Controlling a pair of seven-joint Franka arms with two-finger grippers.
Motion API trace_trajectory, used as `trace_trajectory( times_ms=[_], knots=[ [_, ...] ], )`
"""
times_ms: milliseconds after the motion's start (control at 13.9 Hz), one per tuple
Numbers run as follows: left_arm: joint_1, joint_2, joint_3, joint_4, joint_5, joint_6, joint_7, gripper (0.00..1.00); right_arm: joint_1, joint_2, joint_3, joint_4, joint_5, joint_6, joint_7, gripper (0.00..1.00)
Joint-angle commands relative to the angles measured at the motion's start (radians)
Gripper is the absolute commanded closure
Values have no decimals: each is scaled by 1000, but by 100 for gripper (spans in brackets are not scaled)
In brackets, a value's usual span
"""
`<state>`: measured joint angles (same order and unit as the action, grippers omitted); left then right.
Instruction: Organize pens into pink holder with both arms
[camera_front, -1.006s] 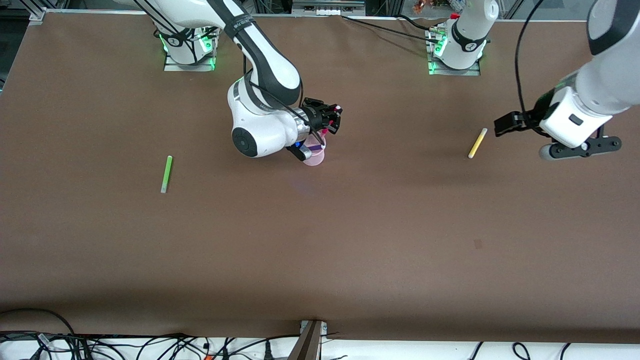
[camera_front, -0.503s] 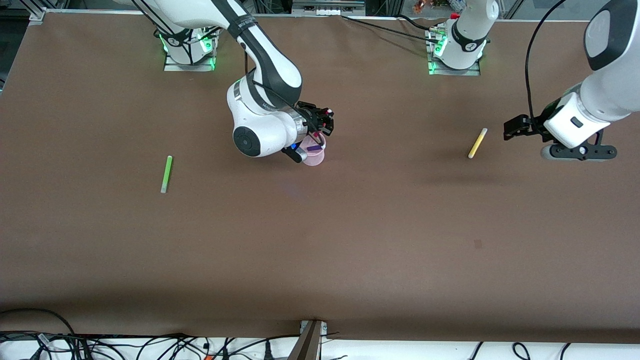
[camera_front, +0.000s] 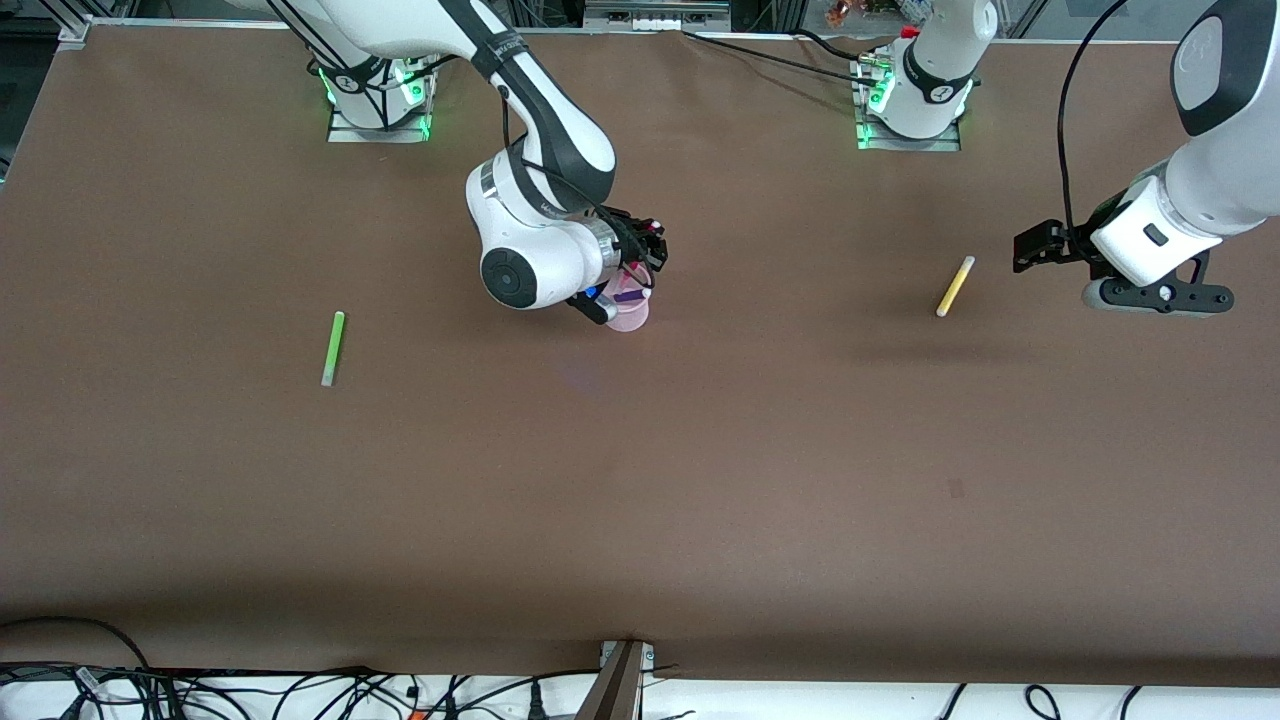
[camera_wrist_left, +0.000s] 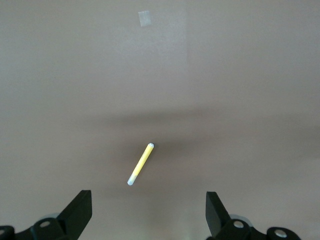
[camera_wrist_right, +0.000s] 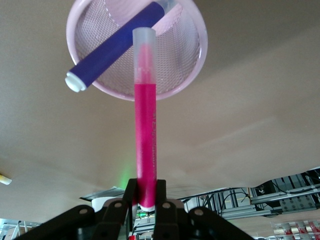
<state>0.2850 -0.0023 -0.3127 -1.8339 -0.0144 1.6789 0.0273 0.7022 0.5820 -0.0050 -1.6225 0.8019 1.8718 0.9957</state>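
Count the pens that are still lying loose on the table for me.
2. The lime green pen lies toward the right arm's end; the yellow pen lies toward the left arm's end, near the open left gripper. None seems hidden.

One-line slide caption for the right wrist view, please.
Right claw shut on the pink pen, its tip over the holder where the purple pen already leans.
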Motion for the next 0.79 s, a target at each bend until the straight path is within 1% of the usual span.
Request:
trace_trajectory(
  times_ms=[0,72,144,215,359,503,646,718],
  knots=[
    [14,4,0,8,-27,5,32,0,-3,7,-3,1,-16,15,-22,65],
    [14,5,0,8,-27,5,32,0,-3,9,-4,3,-23,21,-34,37],
    [14,5,0,7,-27,5,32,0,-4,9,-4,3,-36,26,-43,13],
    [14,5,0,7,-27,5,32,0,-4,7,-4,6,-49,32,-43,0],
    [14,5,-2,7,-29,5,31,0,-7,-4,-9,10,-64,30,-43,0],
    [14,7,0,8,-29,7,29,0,-12,-42,-13,19,-120,26,-46,0],
    [14,7,-2,8,-27,7,31,0,-10,-111,-67,24,-243,23,-46,0],
    [13,7,-3,8,-27,7,31,0,-12,-138,-105,32,-288,20,-58,0]
  ],
)
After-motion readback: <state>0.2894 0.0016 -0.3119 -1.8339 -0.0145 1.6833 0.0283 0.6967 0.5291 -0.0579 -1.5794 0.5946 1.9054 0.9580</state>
